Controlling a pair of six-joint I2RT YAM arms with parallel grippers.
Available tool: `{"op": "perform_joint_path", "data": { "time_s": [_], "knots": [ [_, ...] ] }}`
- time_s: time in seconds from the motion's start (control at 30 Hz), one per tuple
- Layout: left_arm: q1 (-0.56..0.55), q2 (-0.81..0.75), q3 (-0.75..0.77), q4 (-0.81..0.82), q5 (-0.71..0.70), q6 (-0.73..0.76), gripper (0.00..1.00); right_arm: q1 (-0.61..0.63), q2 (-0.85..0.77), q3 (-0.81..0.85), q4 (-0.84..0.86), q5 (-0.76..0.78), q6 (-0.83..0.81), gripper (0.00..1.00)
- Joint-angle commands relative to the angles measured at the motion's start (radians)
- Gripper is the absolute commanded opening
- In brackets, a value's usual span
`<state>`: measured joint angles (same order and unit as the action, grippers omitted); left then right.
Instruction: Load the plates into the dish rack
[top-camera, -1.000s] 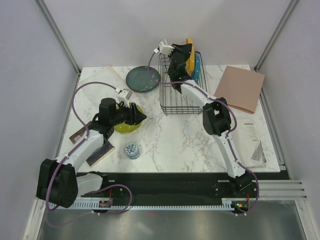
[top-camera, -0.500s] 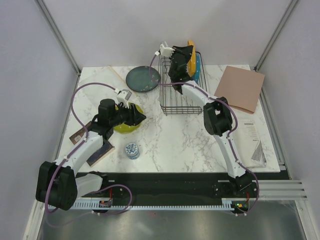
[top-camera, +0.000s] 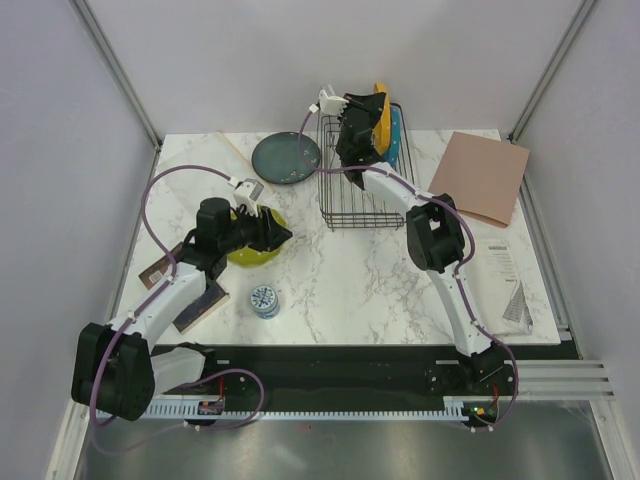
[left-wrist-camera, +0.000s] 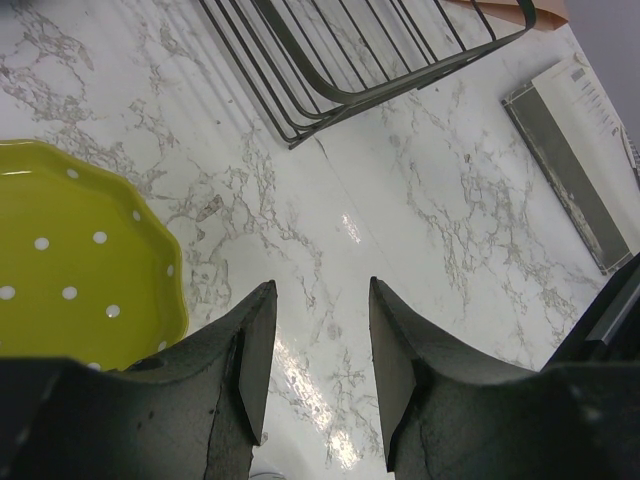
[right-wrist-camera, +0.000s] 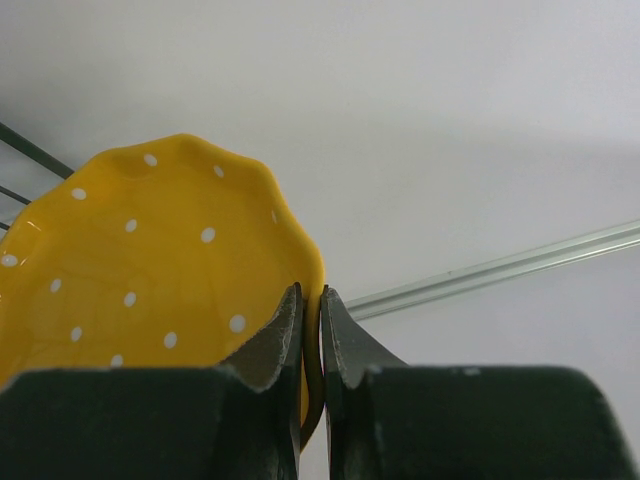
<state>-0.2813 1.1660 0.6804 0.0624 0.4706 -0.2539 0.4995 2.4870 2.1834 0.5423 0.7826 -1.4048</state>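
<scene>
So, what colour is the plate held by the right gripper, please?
Orange-yellow plate, white dots; right wrist view shows it best.

Tin (top-camera: 265, 300), brown sheet (top-camera: 485, 177), leaflet (top-camera: 505, 275) on marble tbl (top-camera: 370, 285)

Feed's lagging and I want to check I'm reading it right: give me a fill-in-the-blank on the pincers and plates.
The right pincer grips a scalloped plate whose colour is ____.
The left pincer stands ____, gripping nothing.
The dark teal-grey plate lies flat just ____ of the dish rack.
Missing words: orange; open; left.
</scene>
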Motion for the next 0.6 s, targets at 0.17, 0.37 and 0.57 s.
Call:
{"op": "perform_joint_path", "data": {
  "time_s": [0.17,0.37,0.57],
  "knots": [
    [0.004,0.020,0.027,0.024,-0.004,-0.018,0.49,0.017,-0.025,-0.048,0.137,0.079,-0.075,0.00],
    [0.004,0.049,0.051,0.022,0.011,-0.030,0.49,0.027,-0.005,-0.088,0.228,0.087,-0.174,0.00],
    [0.004,0.057,0.059,0.017,0.020,-0.036,0.49,0.027,0.030,-0.060,0.268,0.104,-0.230,0.00]
  ]
}}
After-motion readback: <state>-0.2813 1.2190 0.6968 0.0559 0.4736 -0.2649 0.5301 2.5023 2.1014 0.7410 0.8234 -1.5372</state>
